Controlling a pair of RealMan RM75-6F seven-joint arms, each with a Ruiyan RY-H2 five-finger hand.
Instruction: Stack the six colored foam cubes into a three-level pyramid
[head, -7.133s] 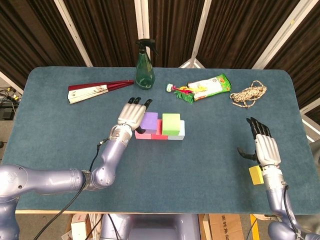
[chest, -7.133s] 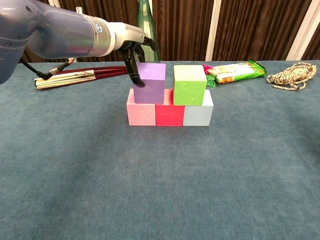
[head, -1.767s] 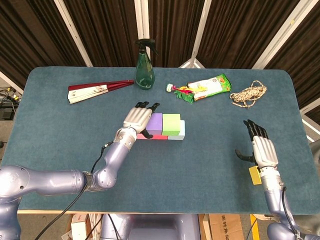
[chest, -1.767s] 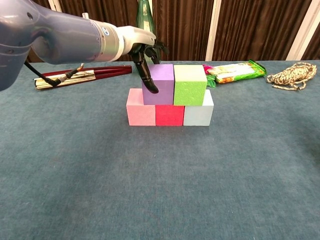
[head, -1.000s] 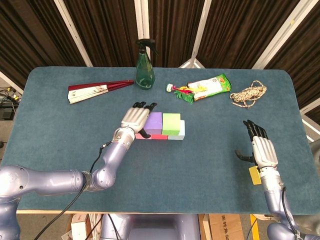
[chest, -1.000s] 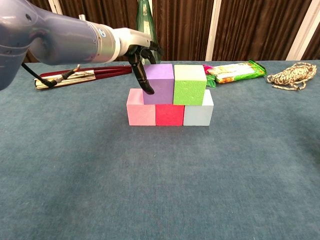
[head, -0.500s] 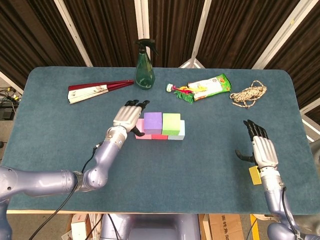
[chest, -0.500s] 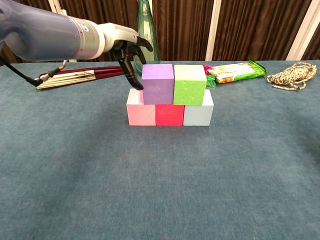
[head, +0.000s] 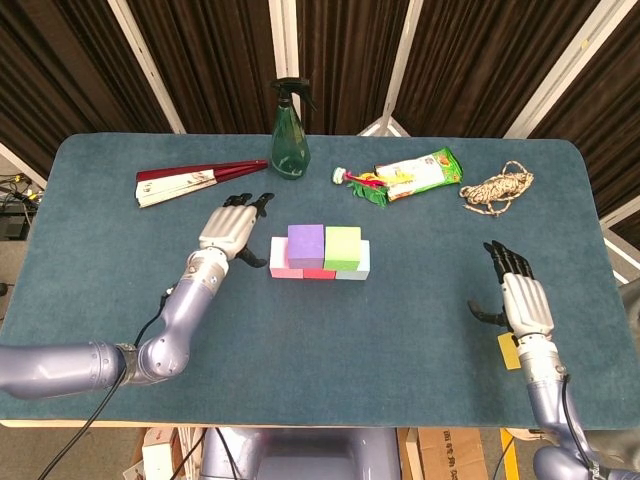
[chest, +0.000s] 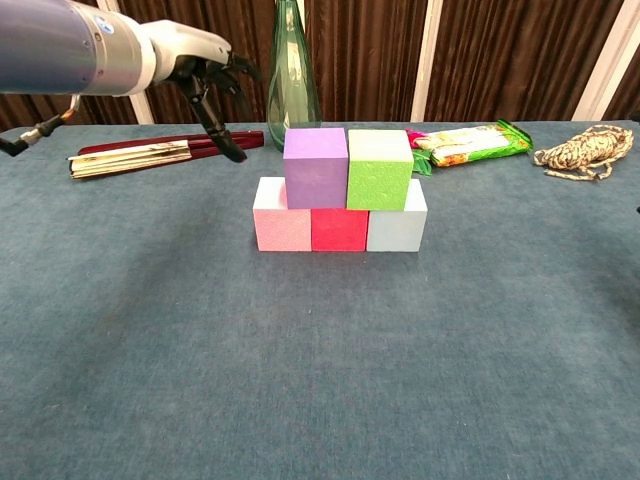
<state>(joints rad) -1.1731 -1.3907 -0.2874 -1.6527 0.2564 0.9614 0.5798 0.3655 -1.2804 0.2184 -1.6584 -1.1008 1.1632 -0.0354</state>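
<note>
left hand fingers spread, holding nothing, beside stack | purple cube and green cube atop pink-red-blue row, mid-table | foam judged light, soft: grip opposite faces gently | right hand fingers spread, empty

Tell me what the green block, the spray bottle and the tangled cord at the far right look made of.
Green block: probably foam; matte, finely speckled faces, soft edges.
Spray bottle: translucent dark green body, glossy, likely plastic, though glass can't be ruled out; black trigger head.
Cord: twisted fibre, tan flecked with dark, rough and dull, likely rope or twine.
</note>
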